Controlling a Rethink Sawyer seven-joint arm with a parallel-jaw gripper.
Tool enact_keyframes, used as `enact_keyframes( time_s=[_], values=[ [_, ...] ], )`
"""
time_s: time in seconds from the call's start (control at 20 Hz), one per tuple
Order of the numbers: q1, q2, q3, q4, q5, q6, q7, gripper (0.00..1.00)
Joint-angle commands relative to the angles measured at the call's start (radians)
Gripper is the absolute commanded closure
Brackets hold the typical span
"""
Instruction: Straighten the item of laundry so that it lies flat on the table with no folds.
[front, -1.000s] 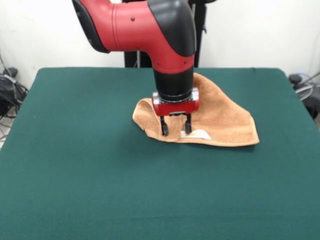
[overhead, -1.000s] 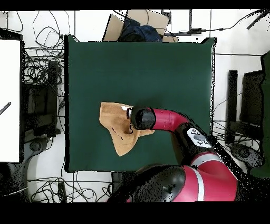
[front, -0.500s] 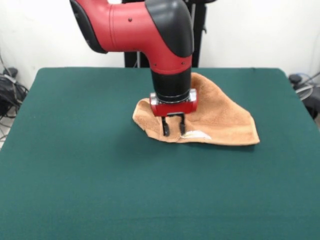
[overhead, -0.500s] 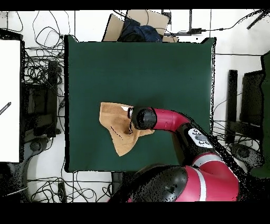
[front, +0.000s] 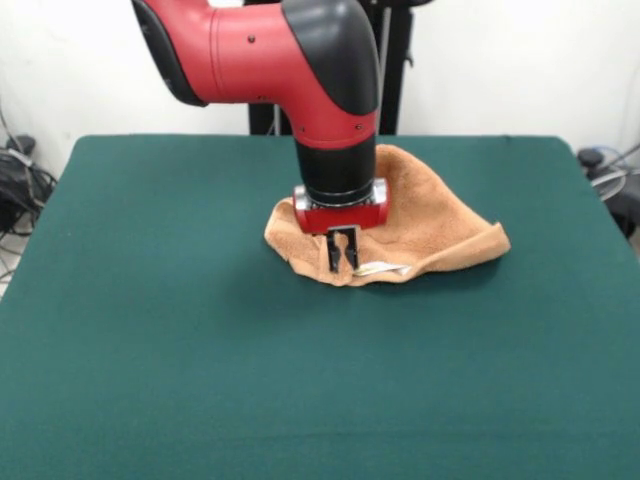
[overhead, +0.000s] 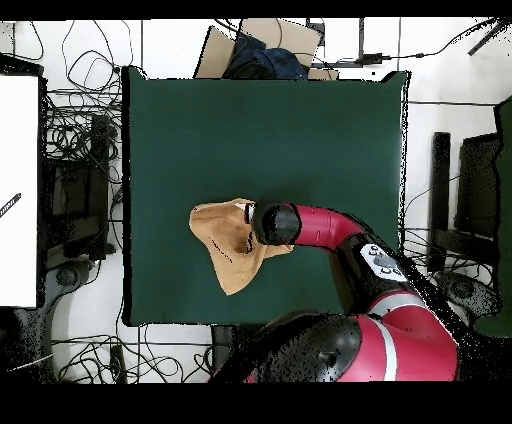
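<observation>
The orange-tan towel lies crumpled and folded over itself near the middle of the green table. My gripper points straight down at the towel's front edge, beside the small white label. Its fingers are drawn together with the cloth edge pinched between them. The towel's right corner is pulled in and slightly raised. From overhead the towel is a bunched, roughly triangular shape on the table, and the arm's wrist covers the gripper.
A cardboard box holding dark cloth sits just past one table edge. Cables cover the floor on both sides, and a white surface stands at the left of the overhead view.
The fingers have closed on the towel's front edge. The gripper has shifted slightly left in the front view, drawing the towel's right corner inward and bunching the cloth.
</observation>
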Motion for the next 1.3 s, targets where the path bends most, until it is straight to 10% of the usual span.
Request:
enact_keyframes(
  time_s=[0.05, 0.75, 1.3],
  values=[
    [0.023, 0.082, 0.012, -0.026, -0.070, -0.049, 0.053, 1.00],
    [-0.035, -0.109, 0.071, 0.184, -0.008, -0.017, 0.102, 1.00],
    [-0.082, -0.079, 0.119, 0.198, 0.000, -0.037, 0.081, 1.00]
  ],
)
